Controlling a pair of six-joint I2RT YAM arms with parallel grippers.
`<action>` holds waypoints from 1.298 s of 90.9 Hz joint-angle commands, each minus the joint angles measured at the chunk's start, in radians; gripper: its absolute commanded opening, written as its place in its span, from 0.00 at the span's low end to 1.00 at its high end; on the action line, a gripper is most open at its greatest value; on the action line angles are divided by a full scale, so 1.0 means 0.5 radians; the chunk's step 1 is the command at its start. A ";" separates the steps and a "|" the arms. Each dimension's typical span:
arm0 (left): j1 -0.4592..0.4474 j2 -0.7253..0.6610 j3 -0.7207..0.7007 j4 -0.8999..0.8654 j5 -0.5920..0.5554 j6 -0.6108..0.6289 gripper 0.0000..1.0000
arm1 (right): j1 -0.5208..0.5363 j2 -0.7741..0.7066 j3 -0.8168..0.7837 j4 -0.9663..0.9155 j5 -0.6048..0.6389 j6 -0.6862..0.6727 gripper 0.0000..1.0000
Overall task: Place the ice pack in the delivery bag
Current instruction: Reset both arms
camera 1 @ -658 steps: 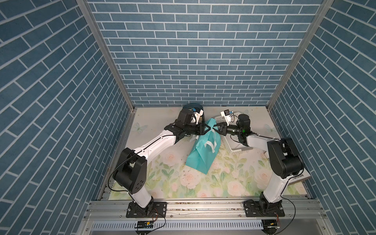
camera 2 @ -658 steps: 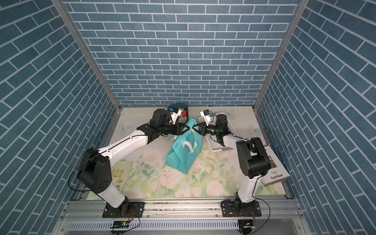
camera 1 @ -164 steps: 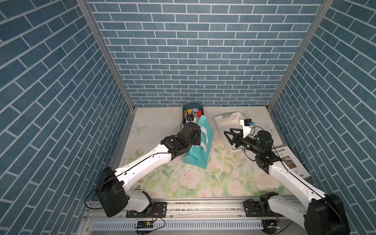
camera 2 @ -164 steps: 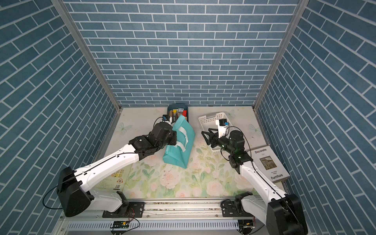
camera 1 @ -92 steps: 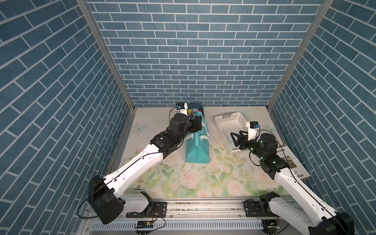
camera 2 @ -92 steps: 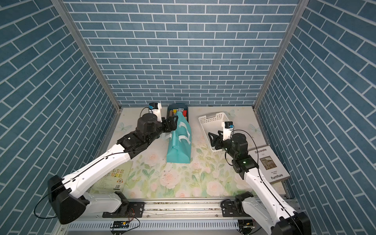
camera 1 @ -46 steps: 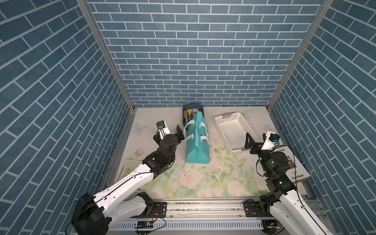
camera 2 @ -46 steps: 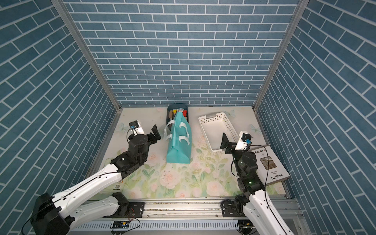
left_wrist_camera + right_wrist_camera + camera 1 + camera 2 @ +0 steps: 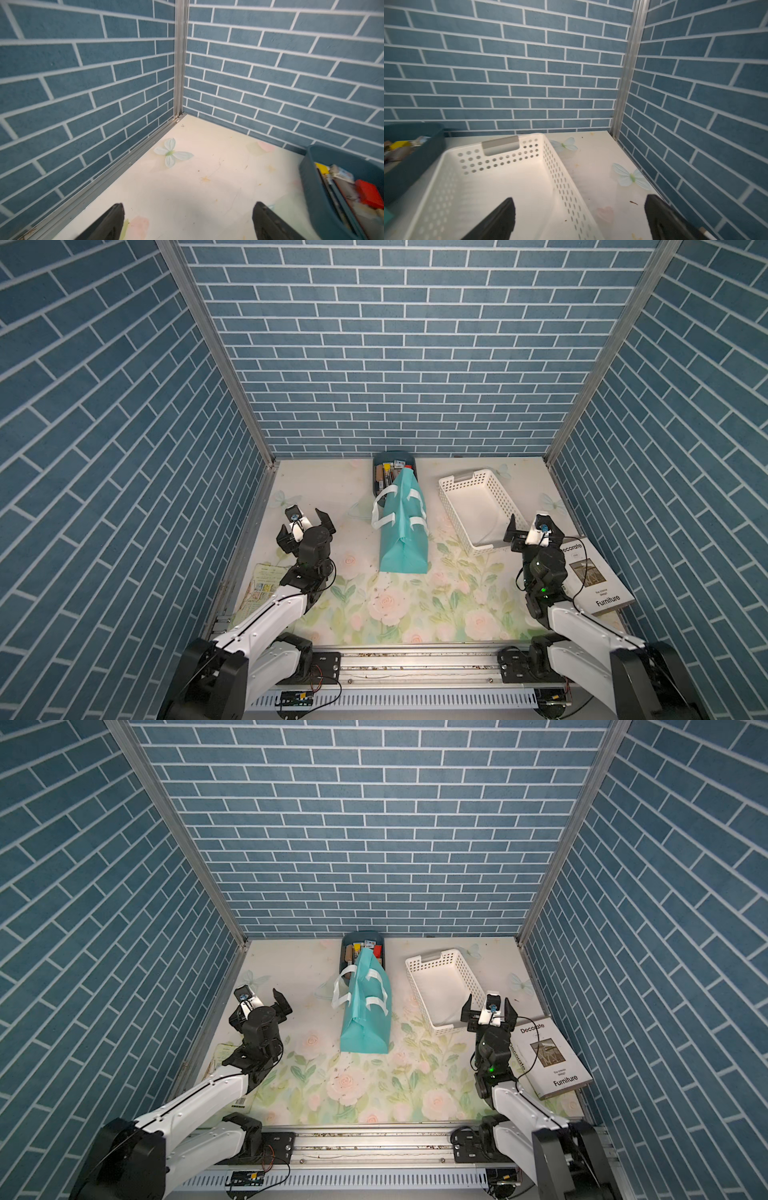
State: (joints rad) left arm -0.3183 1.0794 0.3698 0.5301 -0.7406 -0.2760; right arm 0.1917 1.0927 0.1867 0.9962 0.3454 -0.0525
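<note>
A: Holding anything, either side?

B: No. The left gripper (image 9: 305,527) and right gripper (image 9: 533,529) both gape wide and empty, one near the left edge of the table (image 9: 320,485), one near the right.

A: And the bag (image 9: 402,533)?

B: It's upright mid-table, well apart from both. Its top is before the bin (image 9: 395,457) at the back edge, and the basket (image 9: 465,477) is just right of it. I can't see the ice pack.

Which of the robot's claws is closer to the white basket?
Right. The right gripper hovers open at the near end of the white basket; the left gripper is far off, on the other side of the delivery bag.
</note>
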 commanded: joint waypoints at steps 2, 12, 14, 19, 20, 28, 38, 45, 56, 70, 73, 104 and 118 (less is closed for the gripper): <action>0.054 0.120 -0.035 0.348 0.005 0.144 1.00 | -0.092 0.254 0.113 0.252 -0.167 -0.092 0.99; 0.115 0.261 -0.145 0.604 0.057 0.269 1.00 | -0.110 0.384 0.054 0.450 -0.168 -0.096 1.00; 0.137 0.281 -0.166 0.635 0.087 0.270 1.00 | -0.117 0.402 0.043 0.499 -0.166 -0.092 0.99; 0.202 0.315 -0.218 0.708 0.217 0.244 1.00 | -0.128 0.423 0.047 0.525 -0.188 -0.070 1.00; 0.215 0.322 -0.227 0.721 0.240 0.236 1.00 | -0.130 0.424 0.052 0.519 -0.197 -0.070 1.00; 0.288 0.403 -0.311 0.931 0.358 0.235 1.00 | -0.132 0.433 0.067 0.499 -0.256 -0.075 0.99; 0.300 0.463 -0.296 0.999 0.362 0.319 1.00 | -0.133 0.426 0.059 0.500 -0.269 -0.076 0.99; 0.310 0.508 -0.302 1.114 0.381 0.376 0.99 | -0.132 0.424 0.060 0.490 -0.282 -0.078 0.99; 0.350 0.637 -0.311 1.303 0.299 0.405 1.00 | -0.132 0.438 0.120 0.371 -0.336 -0.108 0.99; 0.457 0.850 -0.400 1.669 0.810 0.480 1.00 | -0.132 0.396 0.067 0.405 -0.358 -0.105 0.99; 0.457 0.885 -0.384 1.686 0.796 0.477 1.00 | -0.133 0.388 0.063 0.389 -0.358 -0.102 0.99; 0.483 0.861 -0.357 1.582 0.874 0.466 1.00 | -0.132 0.365 0.089 0.254 -0.377 -0.081 0.99; 0.483 0.862 -0.358 1.578 0.872 0.466 1.00 | -0.132 0.434 0.047 0.277 -0.371 -0.068 0.99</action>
State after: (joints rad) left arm -0.0845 1.5112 0.1864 1.2999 -0.3161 -0.0547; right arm 0.1299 1.2949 0.2195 1.1339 0.1646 -0.0799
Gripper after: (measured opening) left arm 0.996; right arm 0.995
